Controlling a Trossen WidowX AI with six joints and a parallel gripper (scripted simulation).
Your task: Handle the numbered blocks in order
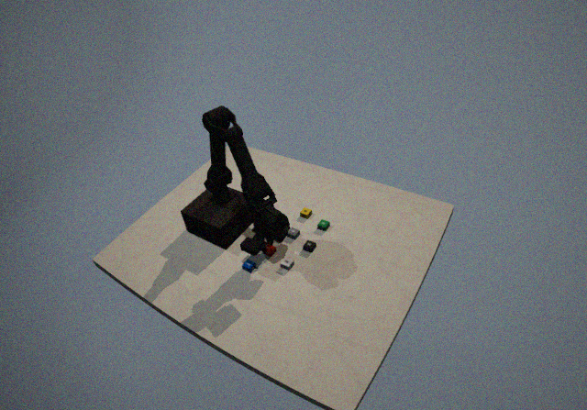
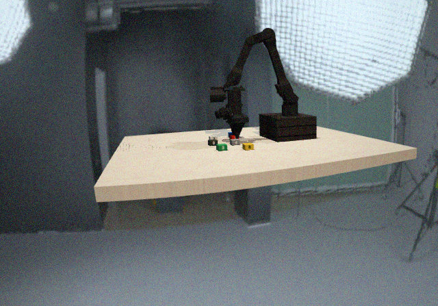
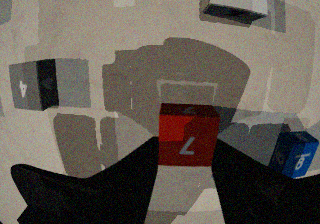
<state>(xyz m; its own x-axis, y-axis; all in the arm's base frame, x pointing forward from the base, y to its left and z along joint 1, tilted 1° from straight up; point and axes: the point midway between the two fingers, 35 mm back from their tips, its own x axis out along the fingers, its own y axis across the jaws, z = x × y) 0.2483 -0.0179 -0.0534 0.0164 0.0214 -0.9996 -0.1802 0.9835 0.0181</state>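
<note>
Gripping the red block [image 1: 270, 249] [image 2: 232, 137] [image 3: 188, 139], the end effector [image 1: 268, 244] [image 2: 237, 137] [image 3: 184, 144] stands partly open.

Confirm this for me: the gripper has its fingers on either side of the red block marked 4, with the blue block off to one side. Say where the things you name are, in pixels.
The digit is wrong: the wrist view shows a 7 on the red block [image 1: 270, 249] [image 2: 232, 137] [image 3: 187, 139]. The rest stands.

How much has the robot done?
The gripper is squeezing red 7. White 2 and gray 4 count lower, so they're probably done, though nothing shows it. Letting go of 7 is left, then probably blue and yellow; their numbers look higher, but blurry.
</note>
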